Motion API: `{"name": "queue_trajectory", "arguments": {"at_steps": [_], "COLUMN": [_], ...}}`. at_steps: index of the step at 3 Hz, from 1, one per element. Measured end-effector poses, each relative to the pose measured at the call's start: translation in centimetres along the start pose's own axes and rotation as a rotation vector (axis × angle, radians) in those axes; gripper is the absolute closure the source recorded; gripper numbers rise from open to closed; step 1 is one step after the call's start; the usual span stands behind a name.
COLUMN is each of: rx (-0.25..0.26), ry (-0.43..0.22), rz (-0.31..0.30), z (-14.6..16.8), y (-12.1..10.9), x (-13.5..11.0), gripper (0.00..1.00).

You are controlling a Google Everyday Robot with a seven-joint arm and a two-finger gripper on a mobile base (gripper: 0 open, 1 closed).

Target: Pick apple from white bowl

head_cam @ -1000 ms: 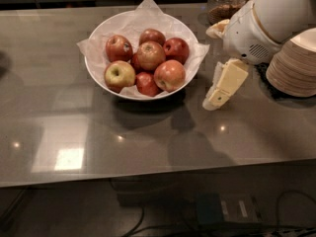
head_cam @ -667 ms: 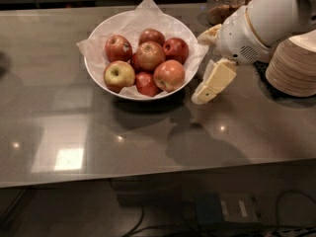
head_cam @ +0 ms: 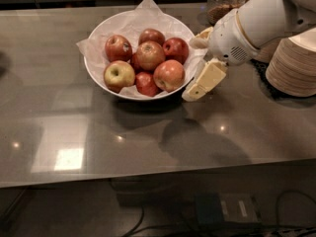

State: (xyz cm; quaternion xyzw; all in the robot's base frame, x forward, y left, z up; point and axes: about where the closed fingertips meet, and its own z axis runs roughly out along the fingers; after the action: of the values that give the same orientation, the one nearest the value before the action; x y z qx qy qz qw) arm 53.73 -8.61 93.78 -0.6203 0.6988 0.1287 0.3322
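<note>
The white bowl, lined with crinkled white paper, stands on the grey counter and holds several apples. The large orange-red apple lies at the bowl's front right. A yellow-green apple lies at the front left, with darker red apples behind. My gripper is at the bowl's right rim, just right of the orange-red apple and not touching it. It is open and empty, with one cream finger low by the rim and the other further back.
A stack of beige paper bowls stands at the right edge, close behind my arm. A glass jar stands at the back right. The counter's front edge runs below.
My gripper has moved left across the counter, from beside the paper bowls up to the white bowl's right rim. The apples have not moved.
</note>
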Motion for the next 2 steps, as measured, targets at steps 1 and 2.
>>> {"name": "queue_trajectory", "arguments": {"at_steps": [1,2], "rx": [0.000,0.006], "ry": [-0.001,-0.009], "rz": [0.002,0.018], "z": [0.11,0.64], "y": [0.00,-0.05], "x": [-0.10,-0.79], "gripper": [0.17,0.37]}}
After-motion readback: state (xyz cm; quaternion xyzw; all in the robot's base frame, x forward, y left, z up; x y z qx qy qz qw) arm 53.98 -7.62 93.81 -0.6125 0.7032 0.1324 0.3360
